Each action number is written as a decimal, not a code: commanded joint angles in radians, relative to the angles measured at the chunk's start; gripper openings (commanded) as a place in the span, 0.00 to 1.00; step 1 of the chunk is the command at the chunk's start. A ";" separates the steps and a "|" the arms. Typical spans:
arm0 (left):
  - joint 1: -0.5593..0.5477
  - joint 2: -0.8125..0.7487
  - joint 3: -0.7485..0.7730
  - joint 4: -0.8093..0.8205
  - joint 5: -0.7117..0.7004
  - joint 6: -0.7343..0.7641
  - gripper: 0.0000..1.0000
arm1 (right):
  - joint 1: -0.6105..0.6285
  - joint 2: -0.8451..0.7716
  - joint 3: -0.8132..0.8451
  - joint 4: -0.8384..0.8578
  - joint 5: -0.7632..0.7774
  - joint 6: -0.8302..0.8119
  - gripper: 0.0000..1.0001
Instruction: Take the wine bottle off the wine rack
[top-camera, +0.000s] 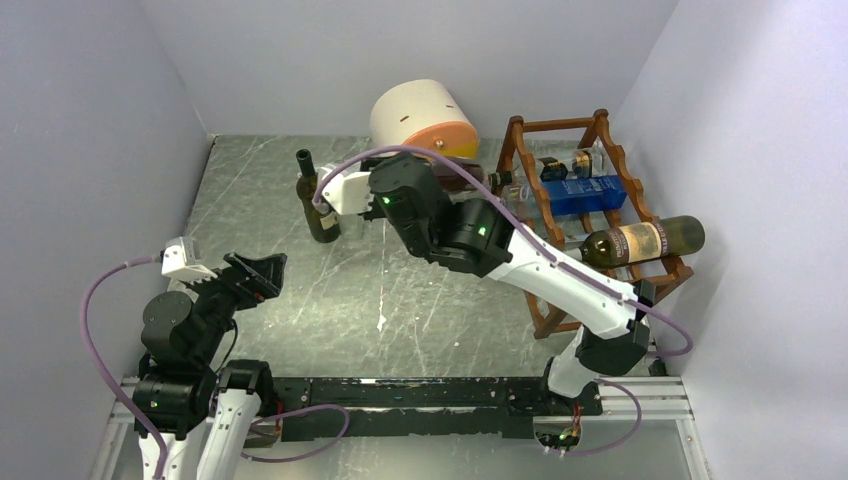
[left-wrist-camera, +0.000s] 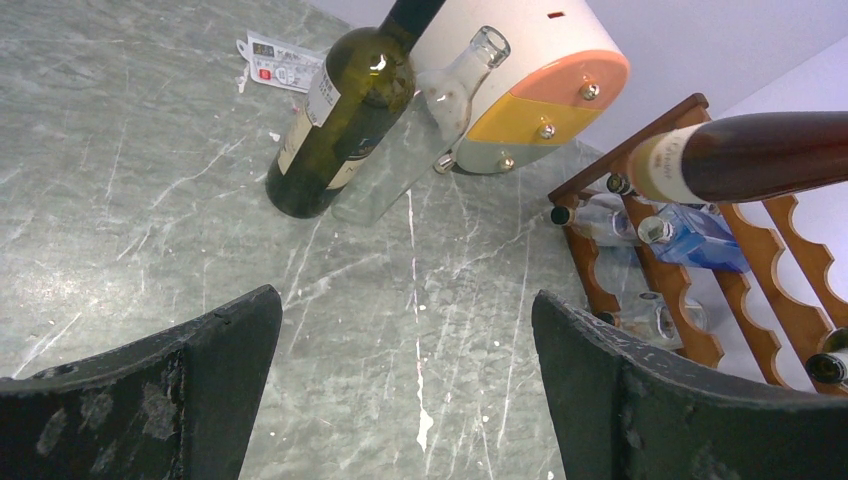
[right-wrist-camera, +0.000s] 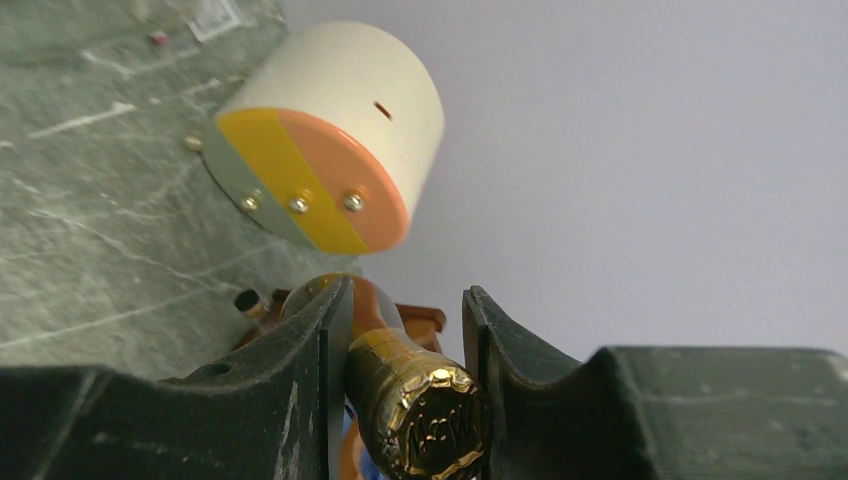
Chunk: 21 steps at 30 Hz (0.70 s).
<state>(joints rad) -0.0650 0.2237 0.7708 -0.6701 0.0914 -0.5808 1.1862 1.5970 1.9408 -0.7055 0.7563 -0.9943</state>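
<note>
Wine bottle (top-camera: 640, 241), dark brown glass with a gold foil cap, is held in the air off the reddish-brown scalloped wooden rack (top-camera: 668, 270). Right gripper (right-wrist-camera: 405, 400) clamps its foil neck. Left gripper (left-wrist-camera: 405, 385) hangs spread wide over the grey marbled table (left-wrist-camera: 120, 180).

Upright green bottle (top-camera: 318, 205); cream-orange drawer box (top-camera: 425, 120) behind.

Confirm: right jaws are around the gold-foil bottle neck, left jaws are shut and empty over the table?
Not quite. The left gripper is open, not shut: the left wrist view shows its jaws spread wide with only bare table between them. The rest holds: the right gripper has its jaws around the gold-foil bottle neck.
</note>
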 joint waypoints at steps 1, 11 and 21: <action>0.013 -0.001 -0.010 0.032 0.022 0.012 0.99 | 0.022 -0.038 0.075 0.117 0.047 -0.078 0.00; 0.013 -0.001 -0.010 0.034 0.026 0.014 0.99 | -0.024 -0.042 0.004 0.135 -0.175 0.196 0.00; 0.013 -0.003 -0.008 0.033 0.026 0.014 0.99 | -0.185 -0.070 -0.109 0.216 -0.463 0.383 0.00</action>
<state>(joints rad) -0.0624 0.2237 0.7708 -0.6701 0.0921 -0.5804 1.0603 1.6051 1.8038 -0.7258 0.3393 -0.6029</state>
